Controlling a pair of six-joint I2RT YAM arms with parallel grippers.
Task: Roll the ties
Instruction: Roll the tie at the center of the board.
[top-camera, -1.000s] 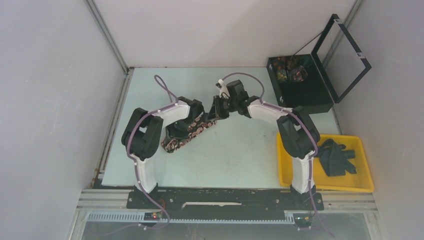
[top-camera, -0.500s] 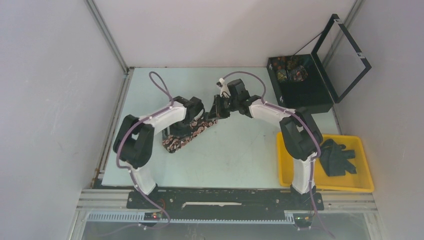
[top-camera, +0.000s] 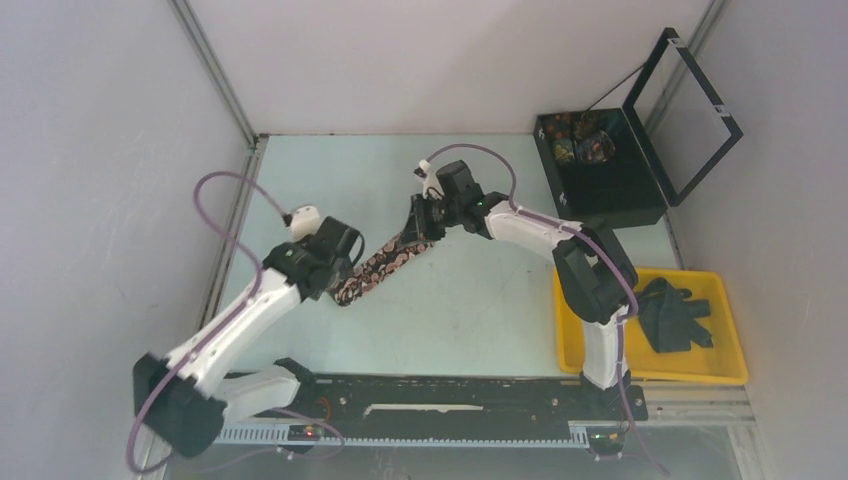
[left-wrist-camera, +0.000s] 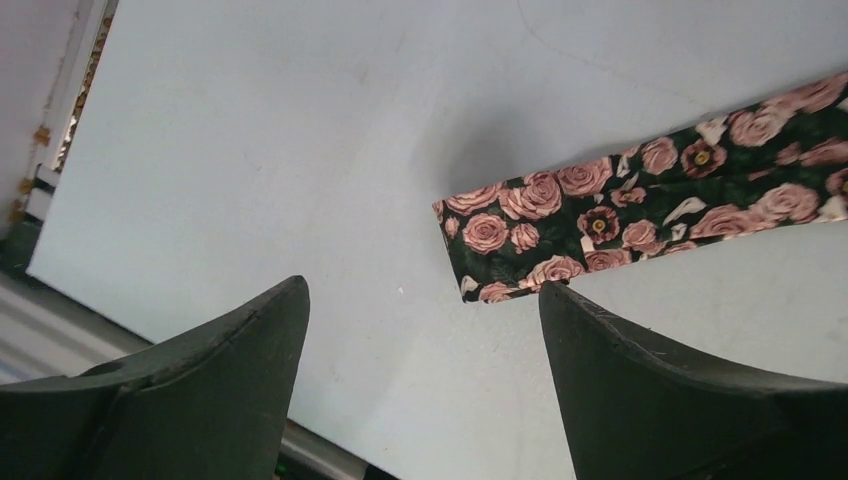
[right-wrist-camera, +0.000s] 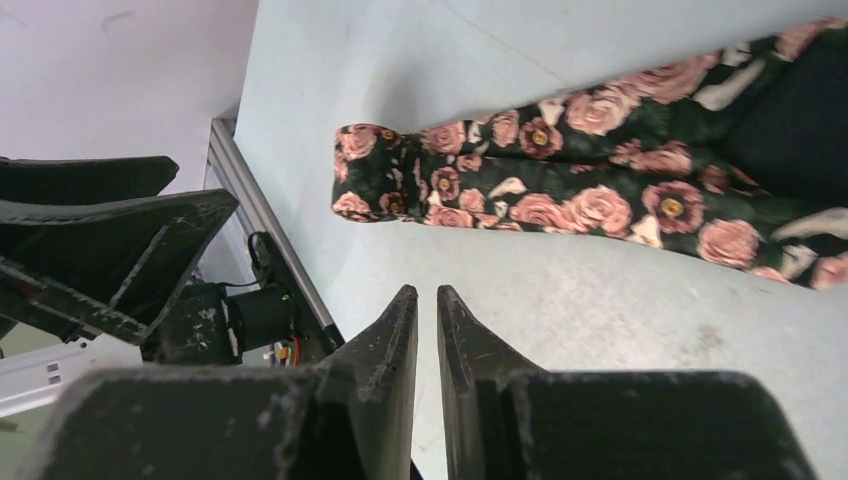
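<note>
My left gripper (left-wrist-camera: 422, 290) gapes empty by the end of the rose-print tie (left-wrist-camera: 620, 225), flat on the table (left-wrist-camera: 300, 150), right gripper (right-wrist-camera: 427, 292) pinched shut on nothing, so unpinned fabric may skid instead of rolling.

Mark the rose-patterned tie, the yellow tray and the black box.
rose-patterned tie (top-camera: 378, 265), top external view, mid-length of the strip.
yellow tray (top-camera: 650, 377), top external view, near rim.
black box (top-camera: 612, 185), top external view, bare inner floor.

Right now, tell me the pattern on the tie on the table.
The tie has pinkish roses on dark greenish-black, clearest in the left wrist view.
</note>
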